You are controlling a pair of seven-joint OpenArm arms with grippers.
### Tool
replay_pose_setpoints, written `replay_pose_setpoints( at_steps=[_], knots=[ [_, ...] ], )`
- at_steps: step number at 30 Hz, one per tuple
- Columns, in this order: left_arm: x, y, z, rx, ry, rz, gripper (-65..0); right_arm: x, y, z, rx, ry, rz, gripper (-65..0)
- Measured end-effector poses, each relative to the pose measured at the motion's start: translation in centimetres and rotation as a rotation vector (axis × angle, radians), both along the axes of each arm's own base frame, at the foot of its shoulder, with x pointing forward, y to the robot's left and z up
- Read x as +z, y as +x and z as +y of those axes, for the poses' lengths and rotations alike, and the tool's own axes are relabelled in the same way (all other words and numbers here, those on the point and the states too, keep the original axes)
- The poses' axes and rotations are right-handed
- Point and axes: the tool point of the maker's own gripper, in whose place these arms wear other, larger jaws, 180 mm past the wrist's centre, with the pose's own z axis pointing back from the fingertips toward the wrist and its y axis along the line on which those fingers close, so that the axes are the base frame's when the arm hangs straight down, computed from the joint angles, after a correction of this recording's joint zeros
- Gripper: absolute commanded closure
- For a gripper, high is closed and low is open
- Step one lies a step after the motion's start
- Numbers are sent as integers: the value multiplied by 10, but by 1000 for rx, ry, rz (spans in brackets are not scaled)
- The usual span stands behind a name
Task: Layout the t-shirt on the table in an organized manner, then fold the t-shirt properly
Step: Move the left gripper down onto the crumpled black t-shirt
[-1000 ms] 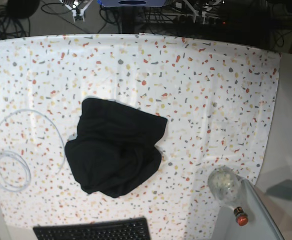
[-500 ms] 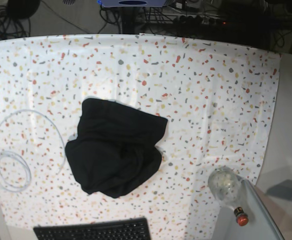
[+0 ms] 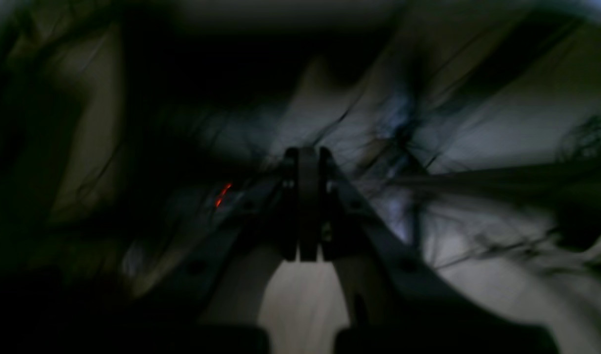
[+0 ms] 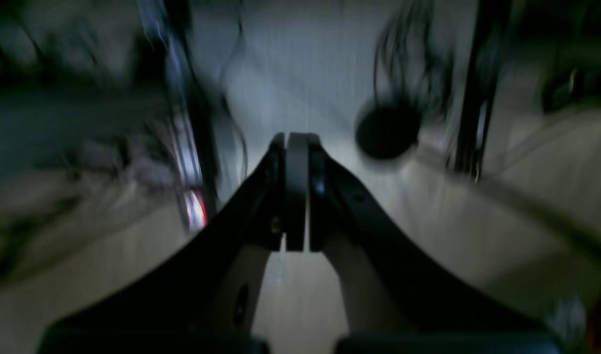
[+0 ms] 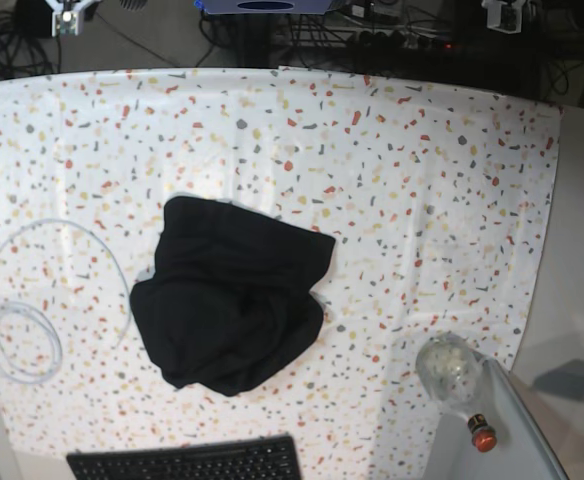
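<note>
The black t-shirt [image 5: 232, 298] lies crumpled in a heap on the speckled table [image 5: 422, 180], a little left of the middle and nearer the front. Neither gripper is near it. In the base view only a small white arm part [image 5: 67, 15] shows past the far edge on the left, and another arm part [image 5: 502, 12] on the right. The blurred left wrist view shows my left gripper [image 3: 303, 153] shut and holding nothing, over dark cables. My right gripper [image 4: 295, 140] is likewise shut and holding nothing, above a pale floor.
A white cable coil [image 5: 17, 340] lies at the table's left side. A black keyboard [image 5: 187, 462] sits at the front edge. A clear bottle [image 5: 450, 368] with a red cap [image 5: 483, 436] lies at the front right corner, beside the plain side surface [image 5: 582, 300].
The white arm part at the top left has shifted further left along the far edge. A second arm part has come into view at the top right. The t-shirt has not moved.
</note>
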Motion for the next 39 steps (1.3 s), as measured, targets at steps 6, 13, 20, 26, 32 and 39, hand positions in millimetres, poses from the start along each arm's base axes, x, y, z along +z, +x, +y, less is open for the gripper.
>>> replay_pose_setpoints(
  at_steps=[6,13,20,26,32,39],
  knots=[
    [47,99,-4,20,-7,-228,0,41,60,8,-19,-2,-172,0],
    [40,215,-12,92,-33,-76,-143,64,142,13,-41,31,-210,0],
    [11,260,-72,94,-173,-34,-199,74,189,27,150,67,-222,-390],
    [-26,282,-117,92,-250,60,-201,68,199,35,348,80,-163,-381],
    [-23,322,-139,32,-239,-58,-202,61,199,31,339,78,-138,-381],
    [-45,342,-144,-23,-166,7,-204,64,209,43,318,109,-170,-380]
  ],
)
